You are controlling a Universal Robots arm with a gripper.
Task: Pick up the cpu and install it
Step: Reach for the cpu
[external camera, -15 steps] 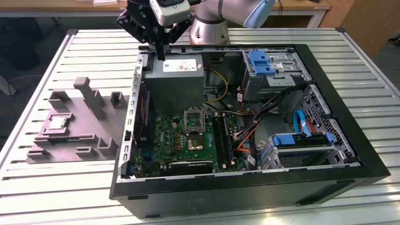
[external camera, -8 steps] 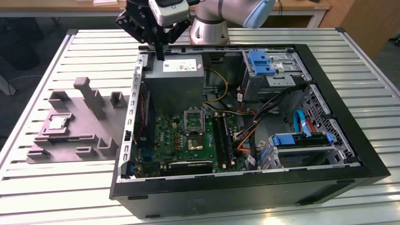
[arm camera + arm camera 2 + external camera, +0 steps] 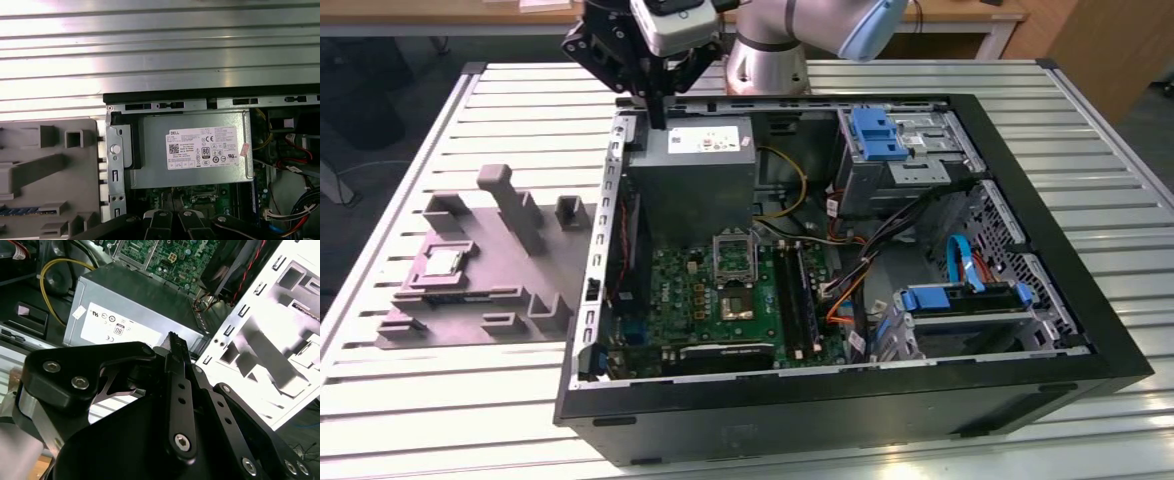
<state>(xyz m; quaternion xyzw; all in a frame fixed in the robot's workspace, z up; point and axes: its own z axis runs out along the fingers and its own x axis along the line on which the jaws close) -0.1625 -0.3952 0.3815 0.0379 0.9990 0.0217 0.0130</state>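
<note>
Fingers (image 3: 178,385), in the foreground of both wrist views: black linked bars, pressed together with nothing between them. In the exterior view they point downward over the far rim of the open computer case (image 3: 854,410), directly above the grey power supply (image 3: 700,175) with its white label.

Cpu (image 3: 444,262): a small silvery square lying flat in a recess of the grey moulded tray (image 3: 480,290). The tray rests on the slatted counter (image 3: 427,400), just beside the case on the exterior view's left. The cpu is well apart from the fingers, nearer the exterior camera and further toward that view's left, and nothing touches it.

Green circuit board (image 3: 680,300): lies on the case floor and carries the rectangular metal socket frame (image 3: 735,250), which sits between the power supply and the case's near wall.
</note>
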